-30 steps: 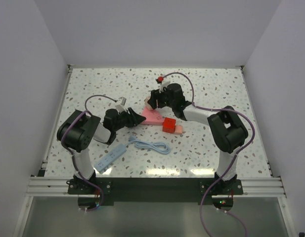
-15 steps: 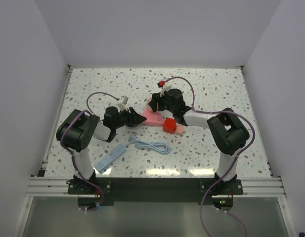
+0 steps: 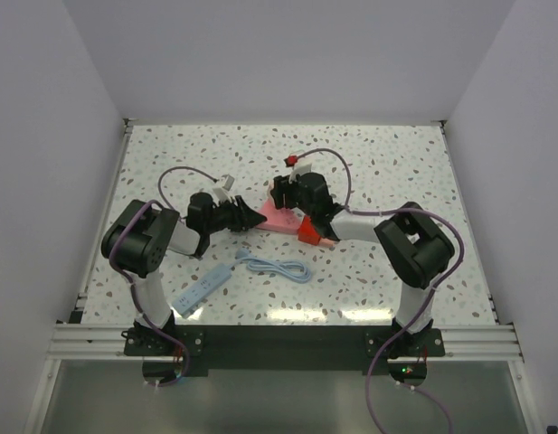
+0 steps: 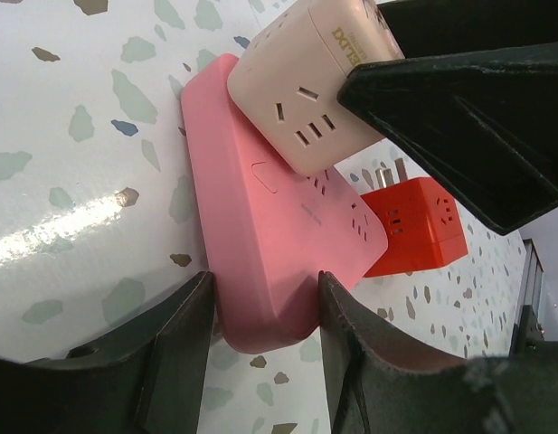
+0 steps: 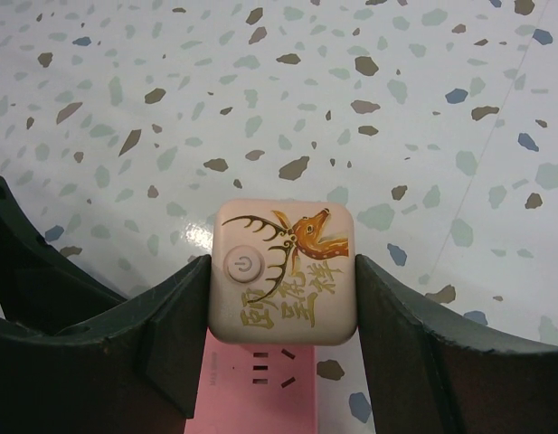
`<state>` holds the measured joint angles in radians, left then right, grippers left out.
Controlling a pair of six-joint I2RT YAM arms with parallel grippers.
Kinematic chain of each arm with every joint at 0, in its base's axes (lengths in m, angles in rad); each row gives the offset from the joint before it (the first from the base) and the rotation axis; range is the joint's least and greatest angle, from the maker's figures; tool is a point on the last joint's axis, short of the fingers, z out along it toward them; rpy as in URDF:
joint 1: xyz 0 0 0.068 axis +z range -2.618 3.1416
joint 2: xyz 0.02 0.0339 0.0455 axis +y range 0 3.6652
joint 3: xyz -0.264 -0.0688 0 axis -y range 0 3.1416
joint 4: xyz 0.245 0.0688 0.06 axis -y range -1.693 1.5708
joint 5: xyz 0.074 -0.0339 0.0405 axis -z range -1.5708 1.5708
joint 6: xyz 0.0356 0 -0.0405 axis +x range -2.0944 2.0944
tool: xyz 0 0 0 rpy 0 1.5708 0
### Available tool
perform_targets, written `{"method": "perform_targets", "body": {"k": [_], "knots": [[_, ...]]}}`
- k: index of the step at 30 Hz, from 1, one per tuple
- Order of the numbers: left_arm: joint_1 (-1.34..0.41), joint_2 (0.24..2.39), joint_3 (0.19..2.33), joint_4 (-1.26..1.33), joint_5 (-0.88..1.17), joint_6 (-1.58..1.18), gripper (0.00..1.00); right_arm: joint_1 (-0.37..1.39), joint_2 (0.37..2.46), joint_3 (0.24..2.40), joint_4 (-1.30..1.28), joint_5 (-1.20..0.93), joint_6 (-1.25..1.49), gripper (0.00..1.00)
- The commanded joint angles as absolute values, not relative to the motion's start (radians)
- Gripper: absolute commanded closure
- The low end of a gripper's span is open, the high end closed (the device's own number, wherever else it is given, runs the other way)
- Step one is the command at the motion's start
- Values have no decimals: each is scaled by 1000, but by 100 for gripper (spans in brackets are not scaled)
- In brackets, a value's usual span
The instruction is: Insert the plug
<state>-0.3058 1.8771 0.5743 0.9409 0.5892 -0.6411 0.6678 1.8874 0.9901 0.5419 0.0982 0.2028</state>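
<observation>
Right end effector (image 5: 283, 262): clamped on the plug (image 5: 285, 280), with one finger on each side face, in the centre of the right wrist view.
Left end effector (image 4: 264, 282): clamped on the lower end of the pink strip (image 4: 269, 199), at the bottom of the left wrist view.
Plug: over the strip's upper end, in the upper centre of the left wrist view. Whether it touches the strip cannot be told.
Handling: probably a light, stiff plastic cube with smooth, slick faces. Two flat opposite sides are the place to grip, leaving the pin face free. The pins would likely jam if it went in tilted.
Strip: flat on the surface (image 5: 260, 90). It looks light enough to slide, so bracing it makes sense.
Red cube (image 4: 419, 226): just beside the strip, right of centre.
Right wrist view alone: the plug's top face, with a power button and a deer print.
Left wrist view alone: the plug's side sockets.
Top view alone: the cable (image 3: 279, 268) and the light blue power strip, lower left, well apart from the pink strip.
</observation>
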Motion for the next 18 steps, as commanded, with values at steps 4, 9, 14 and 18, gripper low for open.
{"method": "perform_targets", "body": {"k": [4, 9, 14, 18], "knots": [[-321, 1911, 580, 839, 664, -502, 100, 762, 2065, 868, 192, -26, 316, 100], [-319, 1908, 578, 839, 672, -499, 100, 770, 2095, 841, 233, -46, 341, 100], [-318, 1902, 577, 839, 678, -499, 100, 790, 2125, 827, 255, -55, 365, 100], [-316, 1893, 574, 834, 675, -497, 100, 792, 2131, 802, 268, -54, 385, 100]]}}
